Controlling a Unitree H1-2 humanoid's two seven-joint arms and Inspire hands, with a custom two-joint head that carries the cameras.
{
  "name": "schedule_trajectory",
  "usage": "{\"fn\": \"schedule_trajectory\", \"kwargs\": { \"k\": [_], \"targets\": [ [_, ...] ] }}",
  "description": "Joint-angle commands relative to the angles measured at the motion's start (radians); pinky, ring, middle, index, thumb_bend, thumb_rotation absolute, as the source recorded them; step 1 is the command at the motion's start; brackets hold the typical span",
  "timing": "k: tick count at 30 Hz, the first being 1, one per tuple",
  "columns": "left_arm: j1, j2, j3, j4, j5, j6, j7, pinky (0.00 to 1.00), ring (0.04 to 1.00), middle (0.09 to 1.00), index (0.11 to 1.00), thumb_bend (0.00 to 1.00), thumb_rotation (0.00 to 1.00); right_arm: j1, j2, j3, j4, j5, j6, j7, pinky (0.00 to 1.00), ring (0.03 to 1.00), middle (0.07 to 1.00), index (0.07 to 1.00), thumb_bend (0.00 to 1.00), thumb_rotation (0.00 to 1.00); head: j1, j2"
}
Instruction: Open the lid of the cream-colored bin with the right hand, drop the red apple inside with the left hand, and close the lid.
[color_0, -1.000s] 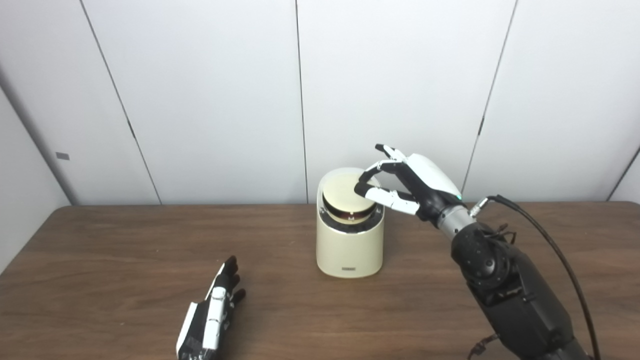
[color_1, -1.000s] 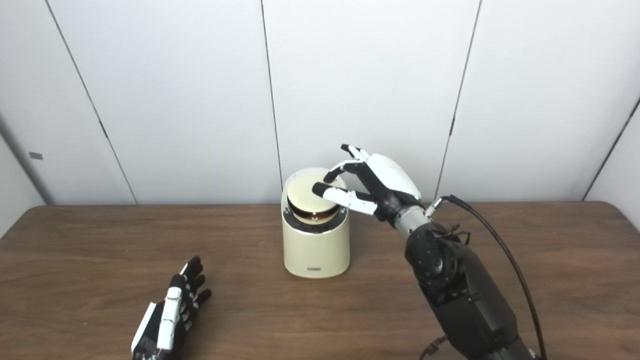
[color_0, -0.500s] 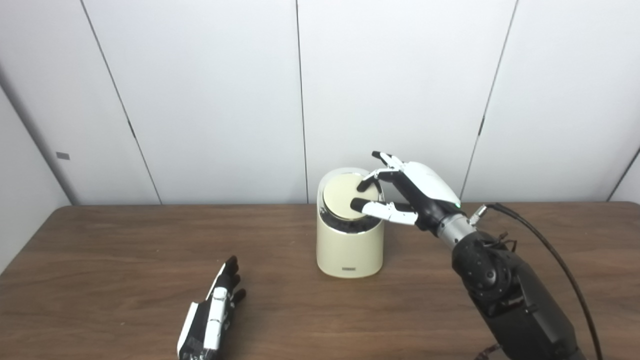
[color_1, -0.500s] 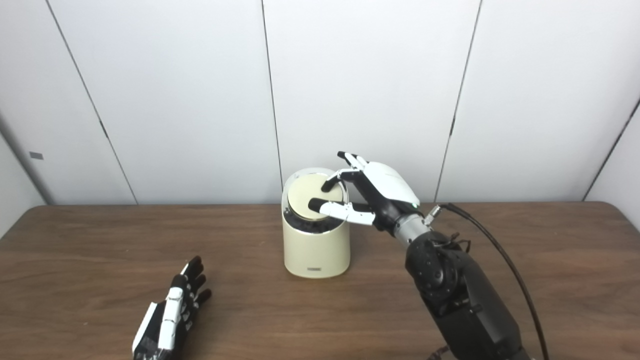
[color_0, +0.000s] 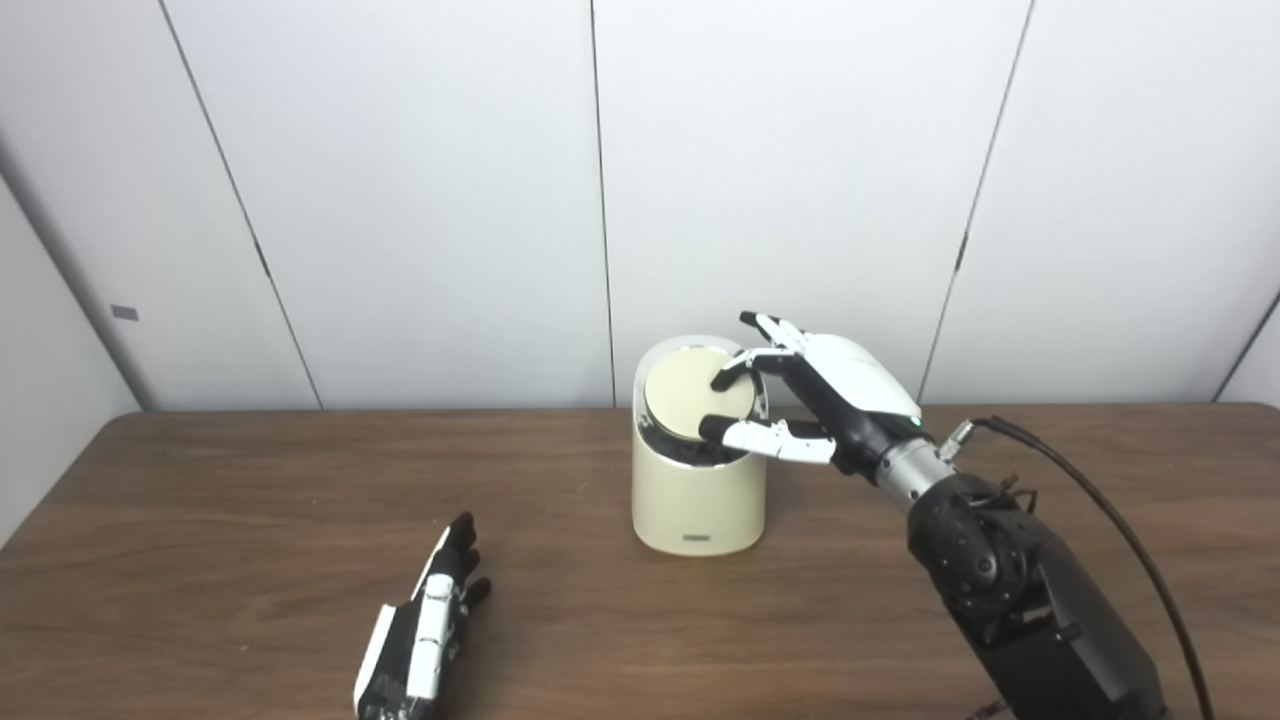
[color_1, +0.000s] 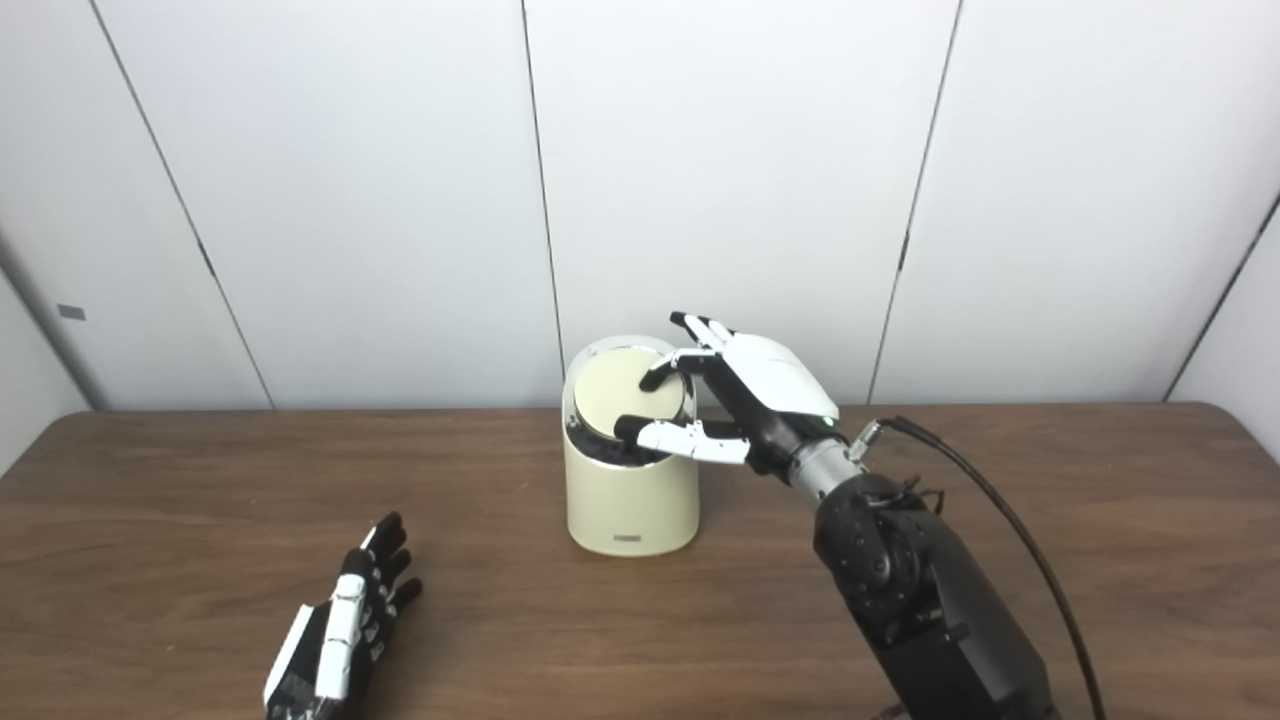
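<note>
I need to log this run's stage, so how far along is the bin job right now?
Near the end, it seems. No red apple shows anywhere, so it has probably gone inside the cream-colored cylindrical bin, though that is unseen. In hand: the right hand presses fingertips on the round cream lid, which is down, with the bin's dark rim at its front. Left: withdraw the right hand. The left hand is held open above the brown wooden table.

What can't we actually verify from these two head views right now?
- Red apple: not visible in either view; the lid and bin wall hide the bin's inside.
- Lid fully seated: unclear; right hand fingers cover its right edge.
- Left hand: is held open above the table, its wrist cut by the bottom edge.
- Bin's small front label: too small to read.
</note>
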Motion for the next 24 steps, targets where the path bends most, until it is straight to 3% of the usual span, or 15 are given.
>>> {"fn": "schedule_trajectory", "kwargs": {
  "k": [1,10,16,24],
  "targets": [
    [-0.007,-0.006,0.001,-0.016,0.000,-0.002,0.008,1.00,1.000,1.000,1.000,0.66,0.99,-0.018,-0.014,0.015,-0.028,-0.032,-0.019,0.016,1.00,1.000,0.984,0.681,0.61,0.92,0.000,0.002],
    [-0.006,-0.007,0.001,-0.019,0.001,-0.005,0.006,1.00,1.000,1.000,1.000,0.65,0.98,-0.012,-0.017,0.044,-0.036,-0.090,-0.025,0.035,1.00,1.000,0.978,0.683,0.63,0.92,0.001,0.006],
    [-0.003,-0.008,-0.003,-0.029,0.006,-0.002,0.010,1.00,1.000,1.000,1.000,0.65,0.98,-0.014,-0.038,0.088,-0.036,-0.155,-0.040,0.057,1.00,1.000,0.988,0.691,0.65,0.99,0.002,0.012],
    [-0.004,-0.015,-0.006,-0.038,-0.003,0.004,0.016,1.00,1.000,1.000,1.000,0.65,0.97,-0.009,-0.048,0.111,-0.031,-0.235,-0.046,0.072,1.00,1.000,0.991,0.687,0.65,0.98,0.006,0.021]
  ]
}}
